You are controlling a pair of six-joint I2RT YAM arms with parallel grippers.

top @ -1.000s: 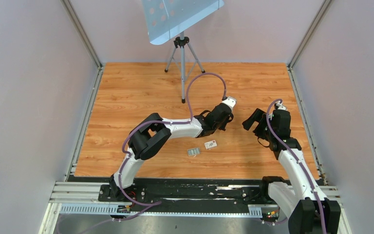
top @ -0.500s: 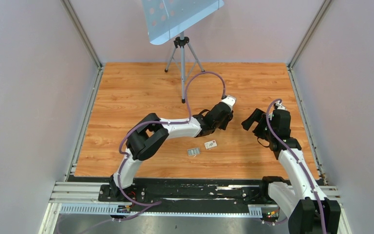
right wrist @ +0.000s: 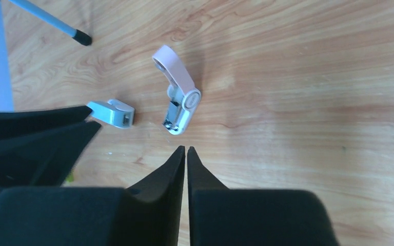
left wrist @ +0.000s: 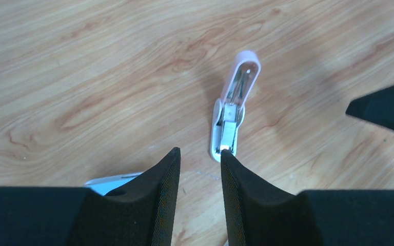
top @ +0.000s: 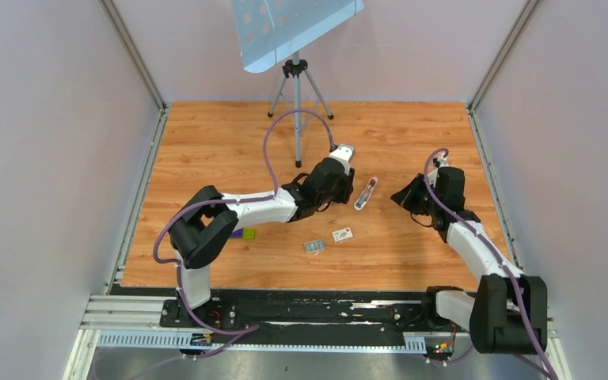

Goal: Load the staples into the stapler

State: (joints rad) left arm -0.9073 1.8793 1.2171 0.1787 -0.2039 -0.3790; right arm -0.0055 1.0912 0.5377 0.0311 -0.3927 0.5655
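Observation:
The pale pink stapler (top: 366, 192) lies on the wooden table between my two grippers, its lid swung open and the silver channel showing (left wrist: 233, 107). My left gripper (left wrist: 200, 154) sits just short of its near end, open, with bare wood between the fingers. The right fingertip (left wrist: 227, 156) is in the air short of the stapler's white end. My right gripper (right wrist: 185, 148) is shut on nothing and points at the stapler (right wrist: 177, 95) from a short way off. A small grey ridged strip (top: 314, 247), apparently the staples, lies nearer the bases.
A flat white labelled card (top: 343, 234) lies beside the grey strip. A purple-and-green block (top: 244, 233) shows under the left arm. A small white-blue piece (right wrist: 112, 113) rests by the left gripper. A tripod (top: 297, 95) with a perforated plate stands at the back.
My left arm has swung left and uncovered the stapler, which now lies free on the table. My right gripper has gone from open to shut and turned slightly.

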